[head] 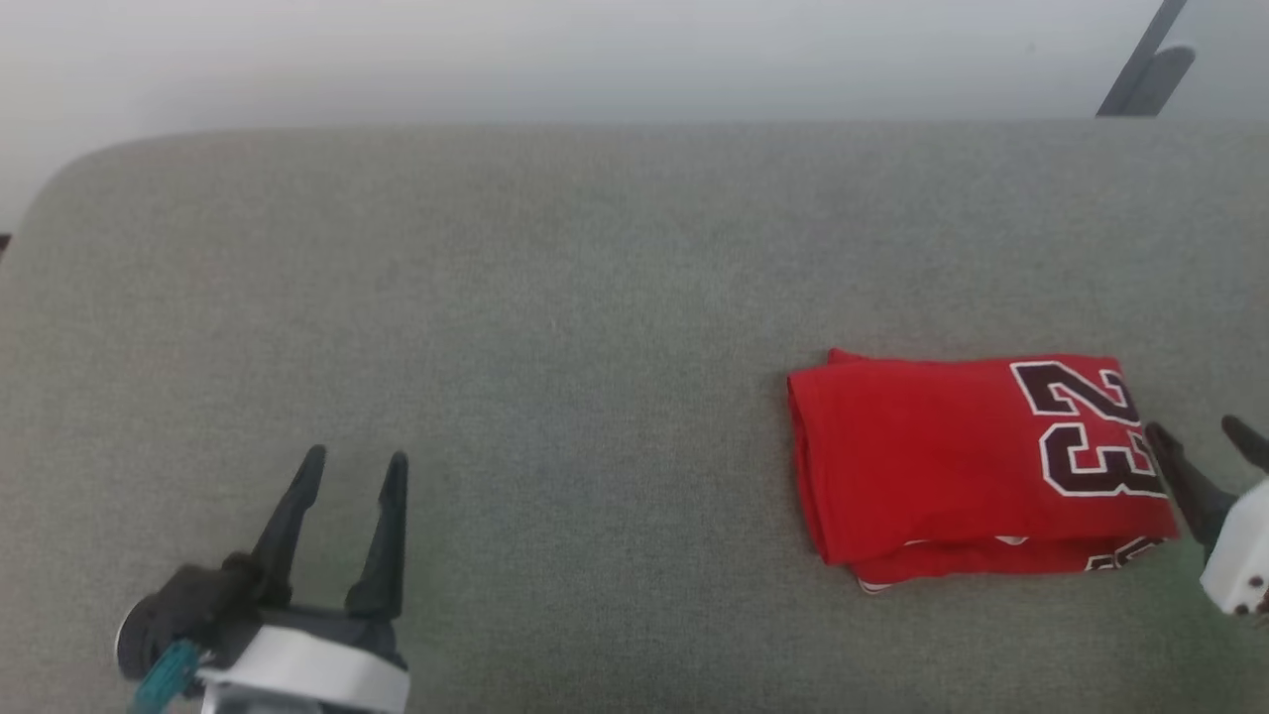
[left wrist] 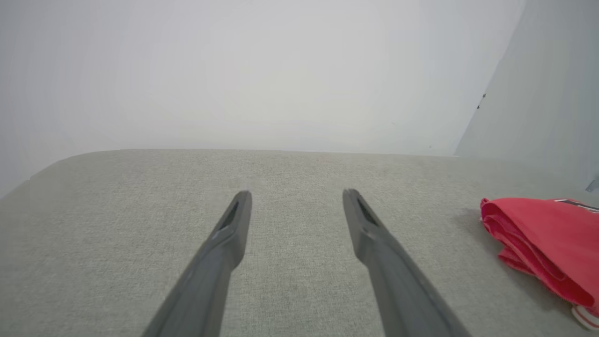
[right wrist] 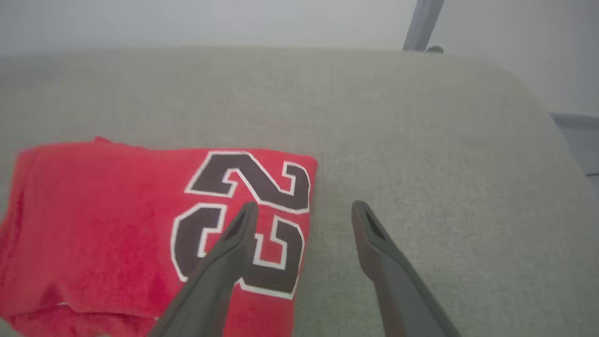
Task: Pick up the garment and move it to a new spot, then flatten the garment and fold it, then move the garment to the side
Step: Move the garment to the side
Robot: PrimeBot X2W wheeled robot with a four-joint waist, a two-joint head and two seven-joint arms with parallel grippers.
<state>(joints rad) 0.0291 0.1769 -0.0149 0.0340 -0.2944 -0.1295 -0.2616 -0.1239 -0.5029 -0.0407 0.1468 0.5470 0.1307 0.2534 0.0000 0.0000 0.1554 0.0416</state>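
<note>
The right hand (head: pixel 1190 426) is at the right edge of the head view. Its two fingers are spread apart and nothing is held between them. In the right wrist view, one finger (right wrist: pixel 234 243) lies over the numeral end of the folded basketball shorts (head: pixel 922 456), and the other finger lies over bare fabric surface just beside them. Whether the first finger touches the cloth cannot be determined.

The shorts lie folded into a compact rectangle on the right part of the grey fabric-covered tabletop (head: pixel 595 297). The black, white-outlined numeral 23 (head: pixel 1091 426) faces up at the end nearest the right hand. A lower layer with white trim protrudes along the near edge.

The left hand (head: pixel 356 456) is at the lower left, well apart from the shorts. Its fingers are parted and empty above bare tabletop.

A pale wall (head: pixel 595 50) runs behind the far edge of the tabletop.
</note>
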